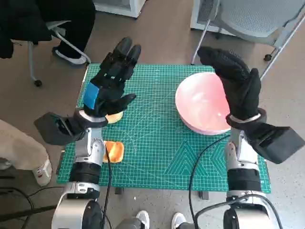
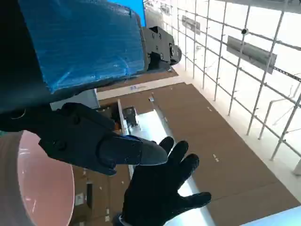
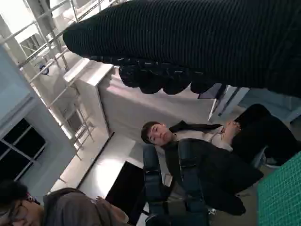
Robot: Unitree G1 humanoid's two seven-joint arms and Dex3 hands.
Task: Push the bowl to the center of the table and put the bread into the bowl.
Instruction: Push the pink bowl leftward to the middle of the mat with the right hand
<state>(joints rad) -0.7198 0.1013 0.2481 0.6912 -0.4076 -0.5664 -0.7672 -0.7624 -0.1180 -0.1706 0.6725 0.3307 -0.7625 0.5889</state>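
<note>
Bread (image 1: 114,150) first, far left from my head cam: orange-tan, flattish w/ soft rounded corners, lying on the green cutting mat (image 1: 157,138) near its left-front edge, partly hidden behind my left forearm. A 2nd orange-tan bit (image 1: 114,117) peeks out under the left hand's wrist; can't tell if it's another piece or part of the same one.

Left hand (image 1: 110,81) is raised above the mat's left-rear area, blue tape on its back, fingers stretched out and apart, thumb to the side, holding nothing. Left wrist cam agrees: black fingers (image 2: 94,141) spread w/ nothing between them.

Mid mat is bare green grid, open room btwn bread and bowl.

Bowl (image 1: 202,102): 1 only, pale pink, round, smooth inside, sitting on the mat's right half, toward the rear, well apart from the bread. Its right side is covered by my right hand. Pink rim also shows in the left wrist cam (image 2: 42,188).

Right hand (image 1: 236,86) in the black knit glove is up over the bowl's right rim, fingers extended and splayed, gripping nothing; can't tell if it touches the bowl. Left wrist cam shows the glove (image 2: 162,188) spread too.

Count: 1 bowl, 1 bread for sure, 2 hands, 1 mat.

Edges: mat covers the tabletop, floor all round. Seated person's legs (image 1: 71,28) rear-left, chair (image 1: 257,19) rear-right. Right wrist cam shows a seated person (image 3: 202,160) in dark clothes.
</note>
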